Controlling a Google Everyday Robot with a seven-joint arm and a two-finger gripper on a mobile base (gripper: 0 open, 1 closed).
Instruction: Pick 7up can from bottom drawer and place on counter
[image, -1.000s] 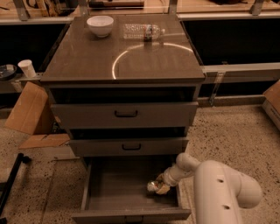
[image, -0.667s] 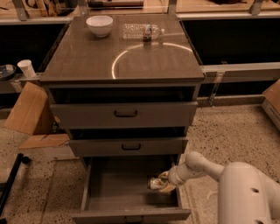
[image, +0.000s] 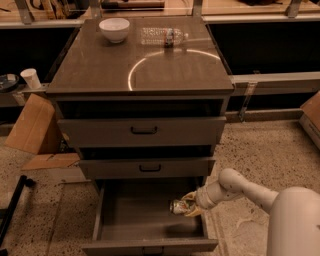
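7up can (image: 176, 206), one, gripped by the single end effector (image: 184, 207) inside the open bottom drawer (image: 125, 222), lower centre; three drawers. Desk (image: 95, 70), upper centre, bears one bowl (image: 114, 29), one water bottle (image: 161, 36).

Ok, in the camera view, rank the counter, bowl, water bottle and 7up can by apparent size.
1. counter, by far.
2-3. water bottle and bowl: they look alike, bottle longer, bowl taller; no ranking.
4. 7up can, smallest despite being nearer the camera, held in the jaws of the gripper inside the bottom drawer.
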